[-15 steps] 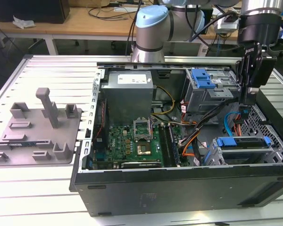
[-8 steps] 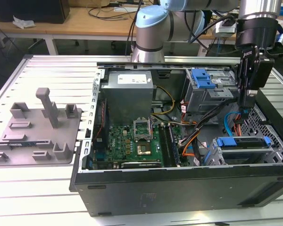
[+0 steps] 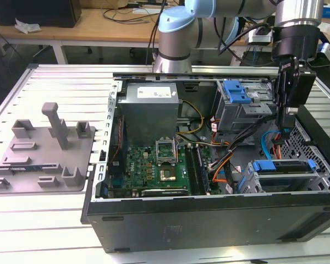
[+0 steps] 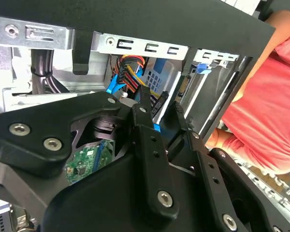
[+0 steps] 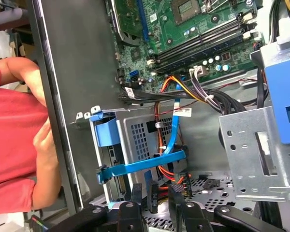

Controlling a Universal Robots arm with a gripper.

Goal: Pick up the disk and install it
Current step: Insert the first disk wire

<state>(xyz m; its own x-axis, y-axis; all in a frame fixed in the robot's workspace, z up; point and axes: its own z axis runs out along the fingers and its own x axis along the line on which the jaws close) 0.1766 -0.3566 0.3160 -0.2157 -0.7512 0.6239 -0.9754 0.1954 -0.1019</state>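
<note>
Exterior view: slatted metal surface (image 3: 55, 82) carries an open PC case (image 3: 209, 231), side panel off, near wall close to the surface's front edge. Free room lies on that view's left, w/ a grey fixture tray (image 3: 44, 154). Arm (image 3: 236, 11) hangs over the case's right end, tight betw. the upper bay block (image 3: 239, 104) and the perforated end wall (image 3: 313, 137). Person in red (image 5: 14, 145) is just outside the case. Drive cage (image 3: 322, 179) in the near right corner holds the disk (image 3: 278, 165): long axis parallel to the near wall, blue carrier uppermost. Gripper (image 3: 287, 124) is above the cage, apart from the disk; jaws narrowly parted, nothing clamped.
</note>
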